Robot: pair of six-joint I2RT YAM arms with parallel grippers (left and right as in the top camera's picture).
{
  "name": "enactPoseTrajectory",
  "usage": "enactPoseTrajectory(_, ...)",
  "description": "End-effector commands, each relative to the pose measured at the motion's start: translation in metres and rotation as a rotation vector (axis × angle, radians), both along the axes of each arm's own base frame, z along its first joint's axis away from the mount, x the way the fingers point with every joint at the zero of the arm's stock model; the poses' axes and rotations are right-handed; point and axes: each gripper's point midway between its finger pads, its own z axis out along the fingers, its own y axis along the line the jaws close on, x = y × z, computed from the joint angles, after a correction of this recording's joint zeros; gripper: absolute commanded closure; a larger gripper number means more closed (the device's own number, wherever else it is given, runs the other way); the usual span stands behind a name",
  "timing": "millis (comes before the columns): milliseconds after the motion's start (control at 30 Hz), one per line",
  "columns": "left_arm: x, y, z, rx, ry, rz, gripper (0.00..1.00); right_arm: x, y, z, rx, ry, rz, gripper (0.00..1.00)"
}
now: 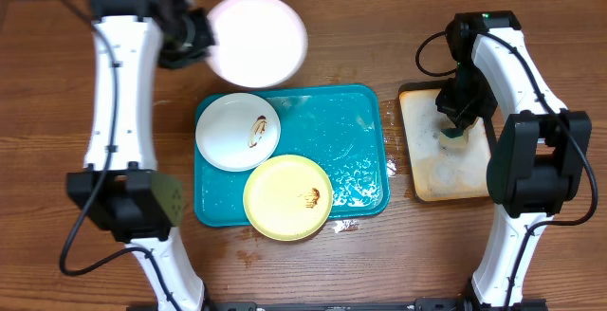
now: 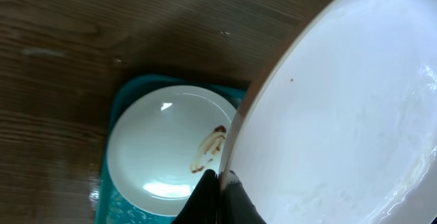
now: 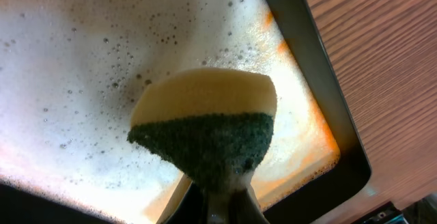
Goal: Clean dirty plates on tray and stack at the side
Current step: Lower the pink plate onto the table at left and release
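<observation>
The teal tray [image 1: 351, 112] holds a white plate [image 1: 237, 131] with a brown smear at its back left and a pale yellow-green plate [image 1: 287, 197] with a smear at its front. My left gripper [image 1: 194, 41] is shut on the rim of a pale pink plate [image 1: 258, 39], held behind the tray; in the left wrist view the jaws [image 2: 220, 177] pinch that plate [image 2: 341, 115] above the smeared white plate [image 2: 164, 142]. My right gripper [image 1: 453, 126] is shut on a yellow and green sponge [image 3: 205, 125] over the soapy tan tray [image 1: 422, 164].
The tan tray with its black rim [image 3: 321, 80] stands right of the teal tray and is full of suds. Soapy water is spilt on the wood near the teal tray's front right corner [image 1: 346, 224]. Both arm bases stand at the table's front.
</observation>
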Motion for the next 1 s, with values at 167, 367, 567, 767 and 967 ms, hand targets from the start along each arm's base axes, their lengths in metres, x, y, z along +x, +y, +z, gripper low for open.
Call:
enactPoseTrajectory(167, -0.012, 0.087, 0.009, -0.035, -0.043, 0.120, 0.95, 0.002, 0.005, 0.014, 0.059, -0.036, 0.051, 0.96)
enactPoseTrajectory(367, -0.028, 0.148, -0.043, -0.025, 0.028, 0.220, 0.96, 0.002, 0.005, 0.014, 0.059, -0.036, 0.056, 0.96)
enactPoseTrajectory(567, -0.056, 0.196, -0.109, 0.023, 0.126, 0.356, 0.95, 0.002, 0.005, 0.014, 0.063, -0.030, 0.073, 0.96)
enactPoseTrajectory(767, -0.088, 0.222, -0.162, -0.029, 0.172, 0.482, 0.96, 0.002, 0.005, 0.014, 0.064, -0.030, 0.076, 0.96)
enactPoseTrajectory(967, -0.115, 0.256, -0.177, -0.031, 0.182, 0.577, 0.96, 0.001, 0.005, 0.014, 0.068, -0.024, 0.092, 0.96)
